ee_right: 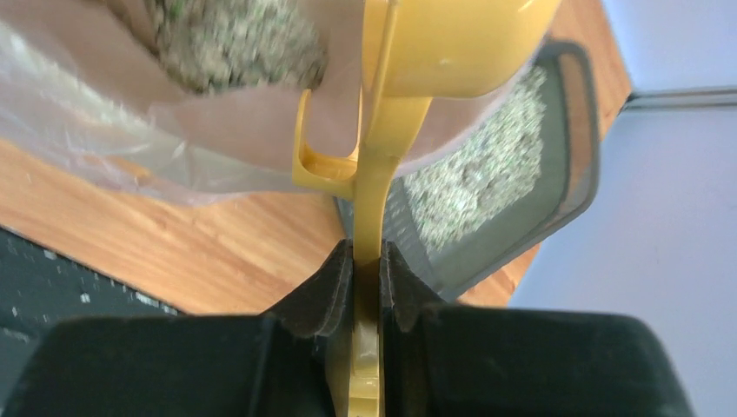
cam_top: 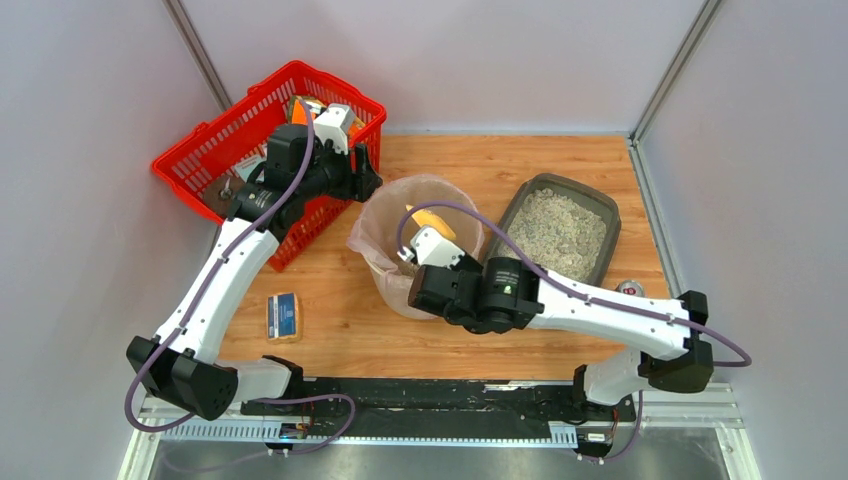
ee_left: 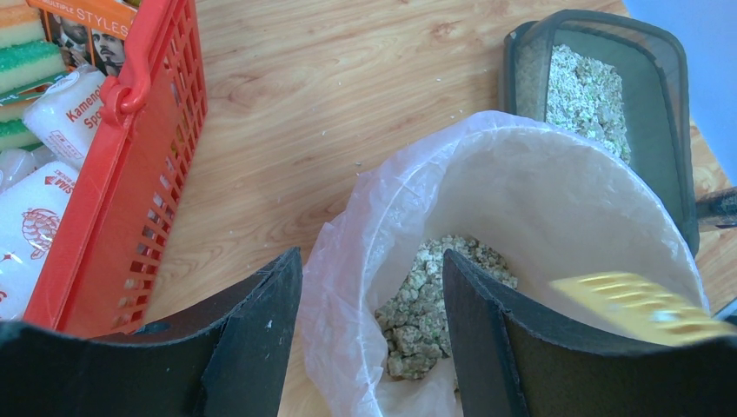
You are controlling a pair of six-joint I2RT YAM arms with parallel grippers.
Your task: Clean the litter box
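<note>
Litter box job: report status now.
Right gripper shut on yellow scoop, over bin. Left gripper open at bin's liner edge. Litter box holds litter. Nothing blocking.

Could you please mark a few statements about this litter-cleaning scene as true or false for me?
1. The right gripper is shut on the yellow scoop by its handle. True.
2. The left gripper grips the lined bin. False: its jaws stand open, gripping nothing.
3. The lined bin is empty. False: litter clumps lie in its bottom.
4. The litter box holds litter. True.
5. The red basket stands right of the litter box. False: it stands left of the bin.
</note>
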